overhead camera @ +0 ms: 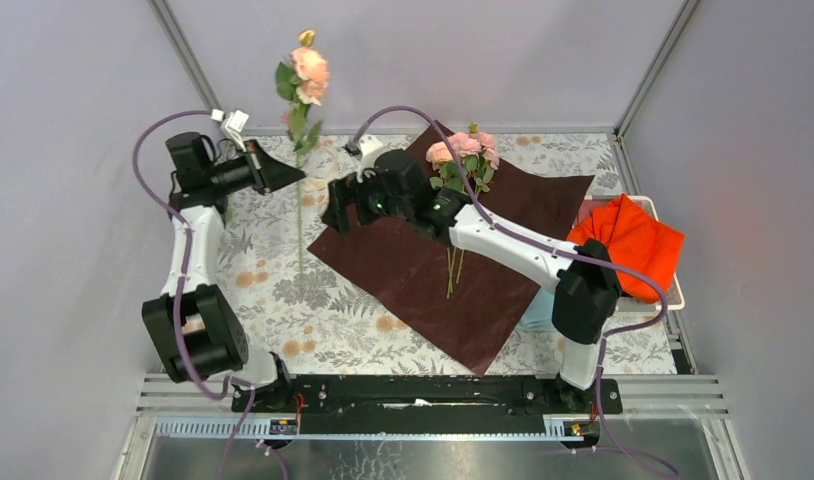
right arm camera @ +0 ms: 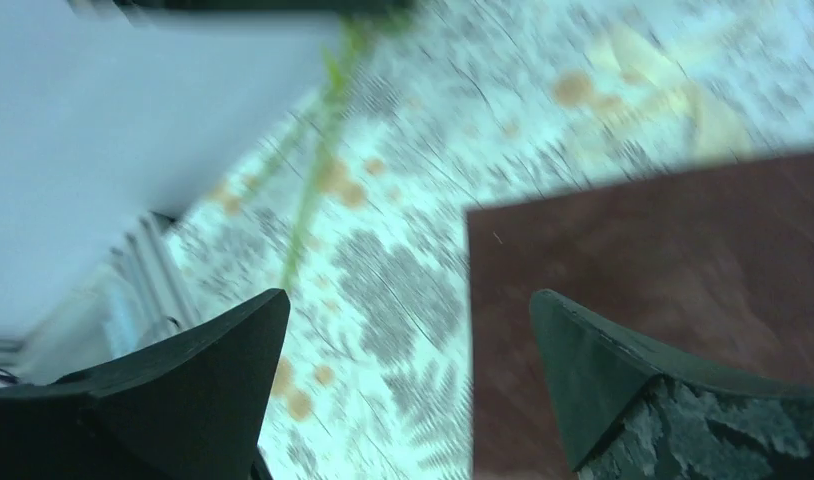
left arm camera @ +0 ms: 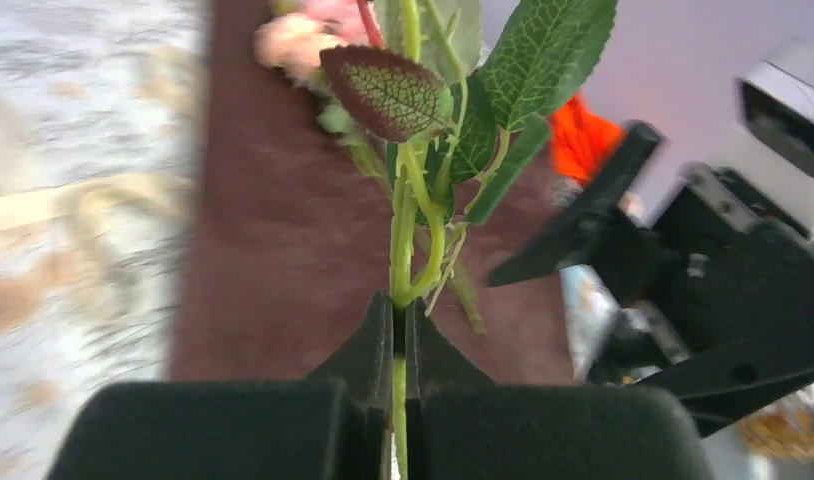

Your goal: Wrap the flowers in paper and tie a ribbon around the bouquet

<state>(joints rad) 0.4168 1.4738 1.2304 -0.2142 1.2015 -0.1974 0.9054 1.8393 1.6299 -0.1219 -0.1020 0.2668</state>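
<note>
My left gripper [overhead camera: 295,172] [left arm camera: 398,305] is shut on the green stem of one flower [overhead camera: 309,72] and holds it upright above the table's left side, leaves [left arm camera: 453,110] above the jaws. More pink flowers [overhead camera: 465,148] lie on the dark crimson paper [overhead camera: 423,270] [right arm camera: 663,270], stems pointing toward me. My right gripper [overhead camera: 333,208] [right arm camera: 408,300] hangs open over the paper's left edge, just right of the held stem, nothing between its fingers. A blurred cream strip, apparently the ribbon [right arm camera: 698,110] [left arm camera: 73,200], lies on the tablecloth left of the paper.
A white tray [overhead camera: 671,290] at the right holds an orange-red cloth [overhead camera: 633,245]. A light blue cloth [overhead camera: 536,312] lies by the right arm's base. Grey walls and metal frame posts close in the table at the back and sides.
</note>
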